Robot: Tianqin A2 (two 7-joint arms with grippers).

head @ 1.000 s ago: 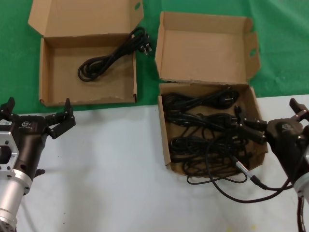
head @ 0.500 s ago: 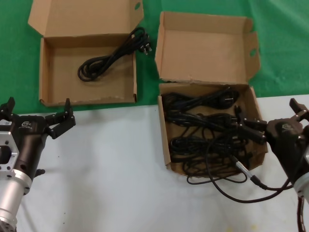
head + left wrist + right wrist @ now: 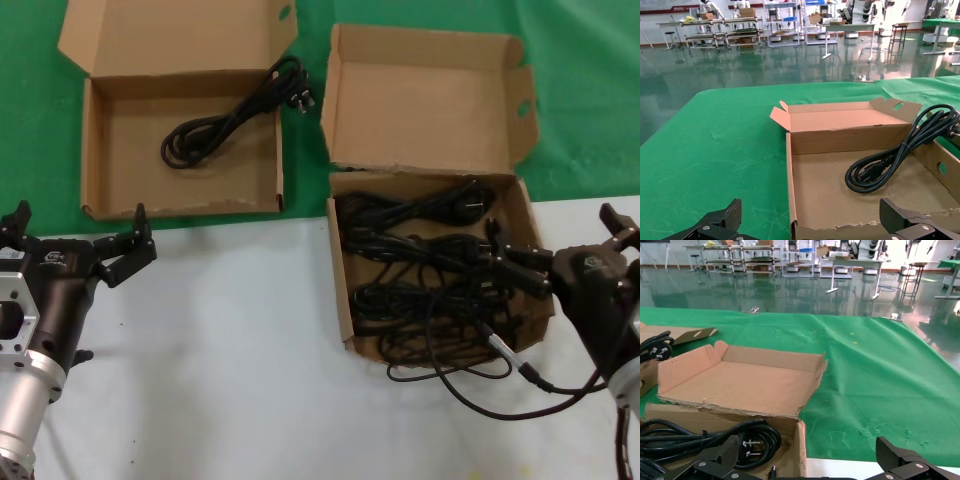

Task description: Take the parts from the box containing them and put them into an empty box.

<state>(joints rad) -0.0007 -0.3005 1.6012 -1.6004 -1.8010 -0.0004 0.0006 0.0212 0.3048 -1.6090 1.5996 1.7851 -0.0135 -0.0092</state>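
Note:
Several coiled black cables (image 3: 430,265) fill the squarish cardboard box (image 3: 340,290), whose tall lid (image 3: 425,100) stands open behind it. One cable (image 3: 215,125) lies in the wide shallow box (image 3: 92,150) at the back left, its plug over the right wall. My right gripper (image 3: 565,245) is open at the squarish box's right wall, holding nothing. In the right wrist view the open gripper (image 3: 807,465) straddles that box's corner (image 3: 800,445), above a plug coil (image 3: 750,440). My left gripper (image 3: 80,225), also open, hovers just in front of the wide box; the left wrist view shows the gripper (image 3: 810,227), wall (image 3: 790,165) and cable (image 3: 890,160).
My own black cable with a silver connector (image 3: 500,350) trails over the squarish box's front right corner and loops on the white table (image 3: 220,340). Green cloth (image 3: 580,90) covers the back of the table under both boxes.

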